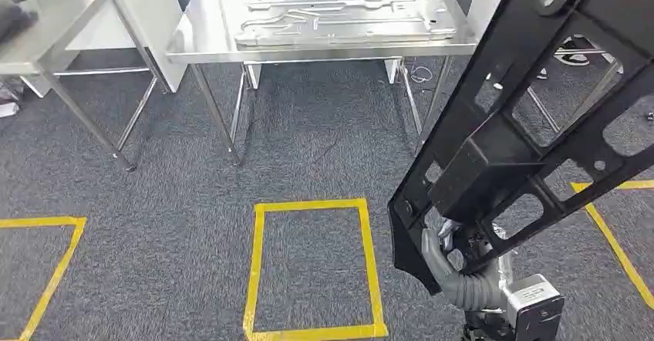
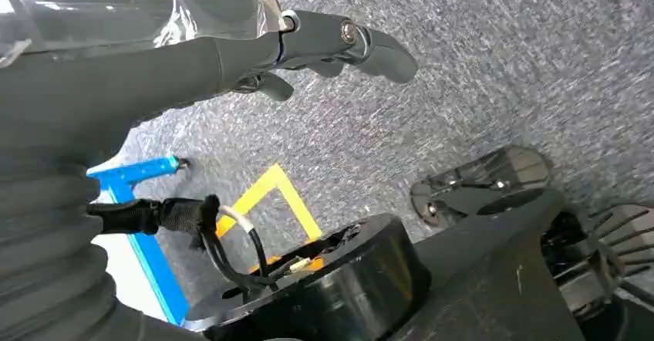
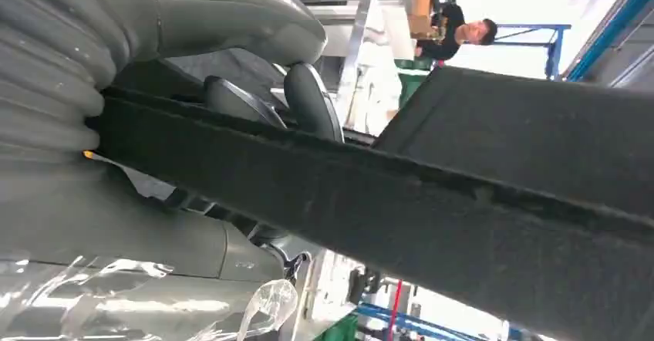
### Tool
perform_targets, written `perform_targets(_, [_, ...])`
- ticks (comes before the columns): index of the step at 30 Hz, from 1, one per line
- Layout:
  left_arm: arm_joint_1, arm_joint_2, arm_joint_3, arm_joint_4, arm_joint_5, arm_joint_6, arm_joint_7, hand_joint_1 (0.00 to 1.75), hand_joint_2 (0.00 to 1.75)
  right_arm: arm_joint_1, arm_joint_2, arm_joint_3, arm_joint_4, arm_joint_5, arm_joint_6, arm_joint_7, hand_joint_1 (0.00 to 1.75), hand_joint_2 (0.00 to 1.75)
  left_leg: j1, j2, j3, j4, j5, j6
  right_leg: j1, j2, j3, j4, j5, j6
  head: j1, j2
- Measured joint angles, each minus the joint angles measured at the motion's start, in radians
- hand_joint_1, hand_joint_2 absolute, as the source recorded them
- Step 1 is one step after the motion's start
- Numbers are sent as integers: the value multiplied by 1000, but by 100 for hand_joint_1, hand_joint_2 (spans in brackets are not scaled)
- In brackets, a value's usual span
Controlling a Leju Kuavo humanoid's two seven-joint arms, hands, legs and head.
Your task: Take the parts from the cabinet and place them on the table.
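The robot is carrying a large black part (image 1: 532, 133), a flat frame pierced with cut-outs and holes, with a box-shaped block near its middle. The right robot hand (image 1: 451, 260) is gripping it near the lower end, thumb and fingers (image 3: 312, 106) closing on opposite faces of the part's edge in the right wrist view. The part is slanting upward from that hold across the right side of the head view, well above the grey carpet.

The left robot hand (image 2: 339, 44) is hanging over the carpet, holding nothing, its fingers slightly curled and apart.

Ahead, the steel surface (image 1: 193, 44) is standing well apart from the robot and already carrying a flat silver sheet-metal part (image 1: 339, 17). Between the robot and the surface, a yellow taped rectangle (image 1: 312, 268) is marking the floor.

Judging from this, the fetching step looks done and the carry toward the surface is in hand. The next move probably calls for closing the distance, then bringing the long part level and lowering it onto bare steel beside the silver part, while watching that its raised far end is not catching anything on the way.
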Motion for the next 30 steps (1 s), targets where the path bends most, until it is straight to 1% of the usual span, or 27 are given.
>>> perform_targets(1, [0,0,0,0,2,0,2,0,175,0,0,0,0,-1,3,0,175,175,1,1,0,-3,-7,-3,1,0,-1,1,8,-9,-2,0])
perform_targets(2, [0,0,0,0,3,2,2,0,175,0,0,0,0,-1,3,0,175,175,0,3,3,7,-3,-4,1,-4,3,0,2,-16,-1,0])
perform_targets(3, [0,3,0,0,3,2,3,0,175,0,0,-1,1,-2,3,0,175,175,0,5,-5,24,-3,-5,-8,-6,13,-1,-1,-21,-1,0])
perform_targets(4, [-1,1,0,0,2,2,2,0,175,1,0,-1,1,-5,3,-1,175,175,-2,36,-26,76,9,-18,-6,-8,23,-3,-9,-28,-2,0])
perform_targets(5, [-5,2,0,0,2,3,3,0,175,2,0,-2,1,-6,5,-2,175,175,2,54,-66,142,8,-29,-7,-10,30,-4,-16,-32,-4,0])
perform_targets(6, [-11,3,0,0,2,3,3,0,175,3,0,-2,1,-8,5,-3,175,175,5,63,-112,211,-11,-37,-7,-10,36,-4,-24,-34,-4,0])
perform_targets(7, [-20,3,0,0,2,3,3,0,175,3,0,-3,1,-9,5,-3,175,175,7,67,-159,281,-50,-44,-7,-12,45,-4,-33,-34,-5,0])
perform_targets(8, [-25,4,0,0,2,1,2,0,175,3,0,-3,1,-10,5,-3,175,175,8,68,-191,323,-85,-46,-7,-13,56,-4,-43,-34,-5,0])
perform_targets(9, [-27,4,0,0,2,0,2,0,175,4,0,-4,1,-11,5,-3,175,175,8,69,-206,334,-100,-46,-7,-14,70,-4,-54,-33,-5,0])
perform_targets(10, [-27,4,0,0,1,-2,2,0,175,4,0,-5,1,-11,5,-3,175,175,6,69,-203,308,-85,-43,-6,-14,87,-4,-64,-32,-5,0])
perform_targets(11, [-28,4,0,0,0,-2,2,0,175,4,0,-5,1,-12,5,-5,175,175,3,69,-186,245,-38,-35,-4,-15,105,-5,-76,-31,-5,0])
perform_targets(13, [-23,4,0,0,-4,-2,2,0,175,4,0,-6,1,-12,5,-7,175,175,-7,78,-148,86,95,-8,-1,-21,136,-8,-96,-31,-6,0])
perform_targets(14, [-22,6,0,0,-5,0,2,0,175,8,0,-9,2,-13,5,-10,175,175,-17,88,-148,68,103,6,0,-23,145,-11,-101,-29,-3,0])
perform_targets(15, [-23,5,0,0,-7,-2,3,0,175,6,0,-10,3,-13,4,-11,175,175,-22,90,-148,43,83,17,-3,-23,144,-22,-102,-23,-4,0])
perform_targets(16, [-22,4,0,0,-8,-2,2,0,175,9,0,-11,3,-14,4,-13,175,175,-23,89,-130,24,92,20,-3,-25,144,-28,-106,-17,-7,0])
perform_targets(17, [-20,3,0,0,-8,-1,0,0,175,13,0,-13,4,-16,4,-13,175,175,-23,87,-132,9,90,24,0,-27,154,-18,-95,-12,-5,0])
perform_targets(19, [-19,0,0,0,-9,-2,0,0,175,12,0,-16,4,-16,5,-14,175,175,-12,84,-89,-10,93,19,1,-21,160,-5,-108,-7,-7,0])
perform_targets(20, [-17,0,-1,0,-9,-2,0,0,175,9,0,-17,4,-16,5,-15,175,175,-11,83,-78,-15,89,22,2,-16,146,32,-118,-3,-5,0])
perform_targets(21, [-17,0,-1,0,-9,-2,0,0,175,7,0,-18,4,-14,5,-18,175,175,-9,83,-71,-15,84,27,3,-14,101,105,-142,-1,-5,0])
perform_targets(23, [-13,-1,-1,0,-9,-1,0,0,175,9,0,-19,4,-16,6,-18,175,175,-9,81,-59,-15,68,27,3,-14,-3,243,-192,7,-5,0])
perform_targets(24, [-12,-1,-1,0,-9,-1,0,0,175,10,0,-19,4,-16,7,-18,175,175,-9,77,-49,-15,59,27,3,-14,-39,274,-205,8,-5,0])
perform_targets(25, [-10,-1,-1,0,-9,-1,0,0,175,11,0,-19,5,-18,8,-18,175,175,-8,73,-37,-15,49,26,2,-14,-56,263,-195,7,-5,0])
perform_targets(26, [-9,-1,-1,0,-9,-1,0,0,175,12,0,-21,5,-19,8,-18,175,175,-5,70,-20,-15,37,22,2,-14,-53,213,-161,9,-5,0])
perform_targets(27, [-7,-2,-1,0,-9,-1,0,0,175,12,0,-21,5,-19,8,-18,175,175,-2,67,-2,-15,24,17,2,-14,-39,141,-106,11,-5,0])
perform_targets(28, [-6,-2,-1,0,-9,-1,0,0,175,11,0,-23,5,-19,8,-18,175,175,0,66,16,-15,9,12,0,-14,-19,55,-30,14,-5,0])
perform_targets(29, [-4,-2,-1,0,-8,0,0,0,175,12,0,-23,6,-19,8,-18,175,175,-3,66,20,-13,-7,5,-2,-14,-15,2,46,15,-3,0])
perform_targets(30, [-3,-3,-2,0,-6,0,0,0,175,10,0,-23,8,-20,8,-17,175,175,-6,65,23,-13,-17,1,1,-14,-12,-2,6,-2,-2,0])
